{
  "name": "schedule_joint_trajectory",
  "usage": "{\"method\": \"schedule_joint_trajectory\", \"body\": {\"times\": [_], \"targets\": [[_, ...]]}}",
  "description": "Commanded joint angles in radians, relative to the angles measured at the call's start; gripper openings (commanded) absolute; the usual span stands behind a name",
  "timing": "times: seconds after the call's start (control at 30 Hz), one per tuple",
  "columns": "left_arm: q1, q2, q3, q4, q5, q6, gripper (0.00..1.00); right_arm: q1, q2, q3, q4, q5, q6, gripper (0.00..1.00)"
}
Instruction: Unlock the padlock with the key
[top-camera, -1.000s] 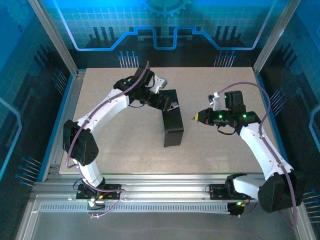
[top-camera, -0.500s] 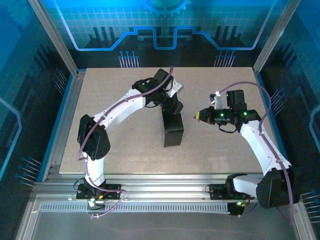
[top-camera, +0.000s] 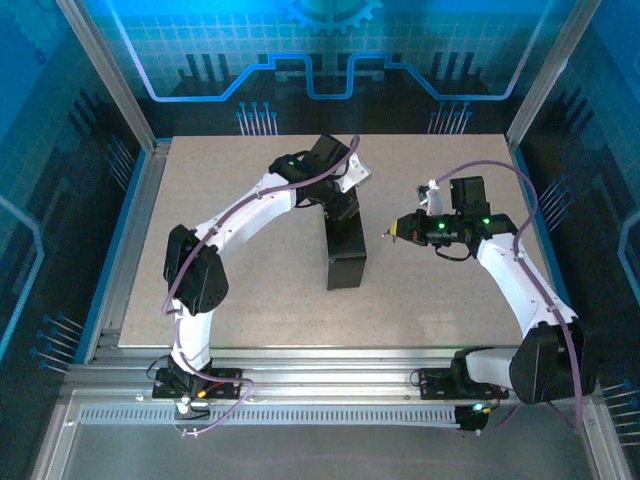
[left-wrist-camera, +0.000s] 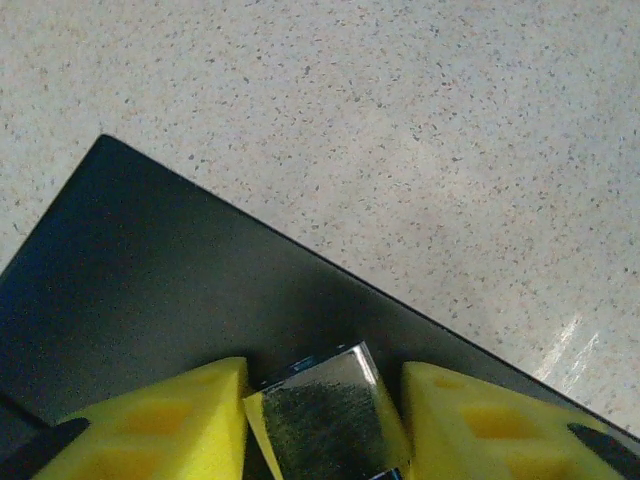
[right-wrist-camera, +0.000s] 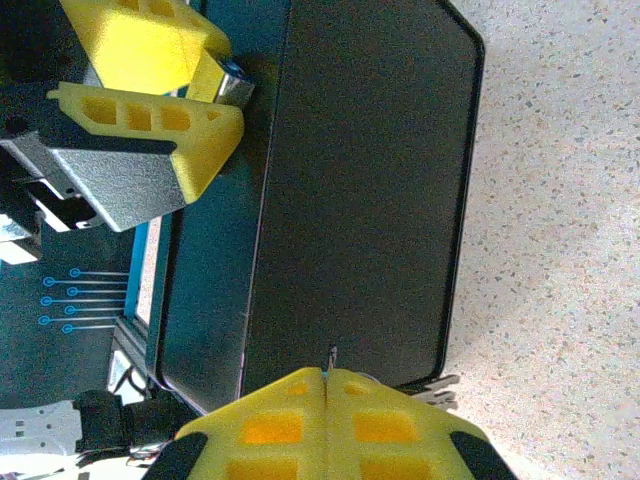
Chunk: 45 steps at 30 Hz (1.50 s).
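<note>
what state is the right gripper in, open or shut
Shut: the right gripper's yellow pads meet, with a thin metal tip pinched between them.

Silver padlock (left-wrist-camera: 330, 415), brushed face w/ shiny edges. Matte black box (left-wrist-camera: 150, 280); its side wall has a dk blue-ish sheen in the right wrist view. Beige table (left-wrist-camera: 400, 130) w/ fine dk speckle. Yellow foam pads on left gripper (left-wrist-camera: 322, 385) & right gripper (right-wrist-camera: 327, 385), w/ black parts behind. Thin dk sliver of key (right-wrist-camera: 332, 355). White arms (top-camera: 240, 210) w/ black joints; green LEDs on the rt one. Purple cables (top-camera: 490, 163). Blue backdrop (top-camera: 400, 50): grid, circuit lines, gear motif. Grey aluminium frame (top-camera: 300, 385).
</note>
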Motion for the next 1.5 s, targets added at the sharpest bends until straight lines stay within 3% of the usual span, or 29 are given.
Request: {"method": "schedule_joint_trajectory", "body": {"times": [0.0,0.13,0.27,0.5,0.73,0.97,1.13,1.47], "targets": [[-0.005,0.038,-0.005,-0.065,0.020,0.104,0.31,-0.016,0.019,0.044,-0.001,-0.028,-0.024,0.00],[-0.003,0.046,0.002,-0.067,0.029,0.159,0.22,-0.016,0.031,0.071,-0.019,-0.030,-0.032,0.00],[0.003,0.019,0.027,-0.071,0.107,0.225,0.14,-0.019,0.048,0.098,-0.009,-0.057,-0.019,0.00],[0.049,-0.086,-0.061,0.074,0.320,0.272,0.13,-0.022,0.099,0.114,0.176,-0.181,0.147,0.00],[0.109,-0.162,-0.173,0.207,0.461,0.250,0.13,-0.019,0.174,0.136,0.276,-0.211,0.249,0.00],[0.129,-0.203,-0.259,0.308,0.506,0.248,0.13,-0.003,0.222,0.148,0.385,-0.255,0.341,0.00],[0.139,-0.251,-0.383,0.492,0.524,0.225,0.07,0.025,0.265,0.184,0.393,-0.252,0.385,0.00],[0.154,-0.315,-0.487,0.621,0.543,0.210,0.06,0.048,0.305,0.207,0.370,-0.267,0.395,0.00]]}}
